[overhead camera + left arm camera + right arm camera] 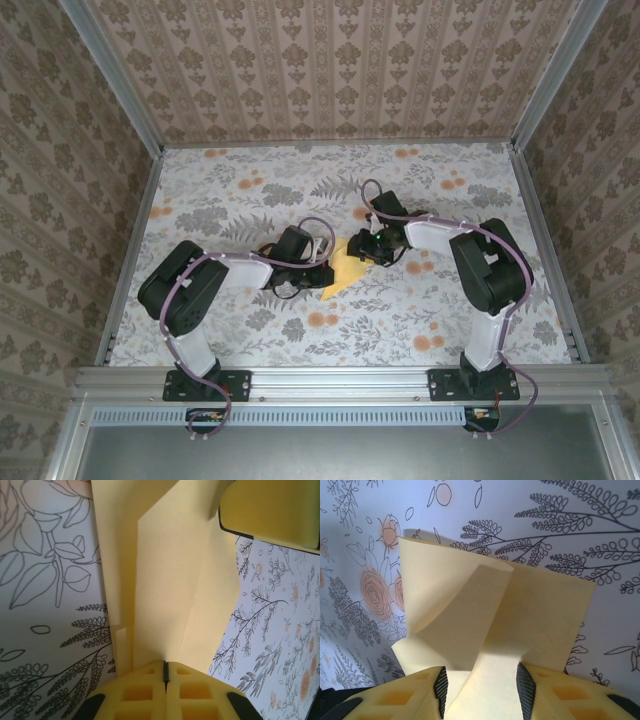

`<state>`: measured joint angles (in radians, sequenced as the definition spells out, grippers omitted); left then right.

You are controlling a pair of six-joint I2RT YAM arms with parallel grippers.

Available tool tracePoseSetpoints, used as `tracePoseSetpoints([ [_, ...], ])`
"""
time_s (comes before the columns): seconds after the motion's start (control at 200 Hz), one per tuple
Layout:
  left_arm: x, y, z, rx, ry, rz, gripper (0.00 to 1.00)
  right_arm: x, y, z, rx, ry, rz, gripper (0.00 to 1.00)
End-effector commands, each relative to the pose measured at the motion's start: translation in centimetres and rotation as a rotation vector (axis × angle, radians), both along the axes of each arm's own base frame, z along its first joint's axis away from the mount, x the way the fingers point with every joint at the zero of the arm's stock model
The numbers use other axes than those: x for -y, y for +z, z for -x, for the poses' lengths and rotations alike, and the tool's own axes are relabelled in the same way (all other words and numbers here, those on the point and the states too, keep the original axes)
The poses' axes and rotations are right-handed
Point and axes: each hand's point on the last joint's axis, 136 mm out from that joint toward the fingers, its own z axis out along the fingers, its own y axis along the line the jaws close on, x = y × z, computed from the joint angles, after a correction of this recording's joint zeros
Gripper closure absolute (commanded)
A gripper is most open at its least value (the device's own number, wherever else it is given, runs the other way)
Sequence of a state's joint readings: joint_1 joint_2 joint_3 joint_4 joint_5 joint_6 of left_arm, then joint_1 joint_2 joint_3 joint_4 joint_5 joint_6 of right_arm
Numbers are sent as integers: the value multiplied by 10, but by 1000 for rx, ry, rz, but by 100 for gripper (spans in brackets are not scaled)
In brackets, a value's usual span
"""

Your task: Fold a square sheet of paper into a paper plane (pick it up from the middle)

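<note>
The pale-yellow sheet of paper [345,268] lies partly folded on the flowered table between the two arms. My left gripper [322,272] is shut on its near edge; in the left wrist view the paper [170,580] fans out from the closed left gripper [165,667], showing straight creases and overlapping flaps. My right gripper [368,250] is at the sheet's far side. Its jaws stand apart in the right wrist view, so the right gripper [482,685] is open, with the paper [470,605] lying between the pads and one flap curling upward. A right finger [270,510] hangs over the sheet's far corner.
The table's floral cloth [300,330] spreads on all sides of the paper. Patterned walls and an aluminium frame [330,143] enclose the table. The arm bases [205,382] sit on the near rail.
</note>
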<state>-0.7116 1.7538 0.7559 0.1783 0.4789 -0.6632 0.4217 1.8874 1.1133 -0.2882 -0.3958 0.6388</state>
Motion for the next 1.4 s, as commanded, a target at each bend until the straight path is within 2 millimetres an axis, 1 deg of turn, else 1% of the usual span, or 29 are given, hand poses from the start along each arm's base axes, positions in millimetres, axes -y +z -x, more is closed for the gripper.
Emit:
tracePoseSetpoints([
  [0.0,-9,-2,10,-64,9,-34,97,14,-19,8,-63,-18,139,54],
  [0.205,7,34,-4,8,1,56,90,33,-37,20,-123,-43,315,53],
  [0.27,10,40,-7,20,0,69,88,34,-40,21,-125,-50,338,52],
  [0.285,10,40,-8,23,2,70,88,37,-43,26,-148,-48,354,52],
  [0.33,12,42,-11,29,3,74,88,38,-45,28,-156,-53,365,51],
  [0.515,19,42,-18,28,11,90,87,38,-50,33,-177,-58,385,48],
  [0.69,20,36,-20,18,16,77,87,41,-55,37,-202,-68,419,46],
  [0.835,16,25,-21,-3,26,29,88,43,-61,39,-218,-72,433,45],
  [1.055,8,10,-21,-23,46,-34,92,44,-63,43,-227,-71,448,43],
  [1.395,1,1,-19,-32,53,-71,94,47,-67,45,-241,-72,466,42],
])
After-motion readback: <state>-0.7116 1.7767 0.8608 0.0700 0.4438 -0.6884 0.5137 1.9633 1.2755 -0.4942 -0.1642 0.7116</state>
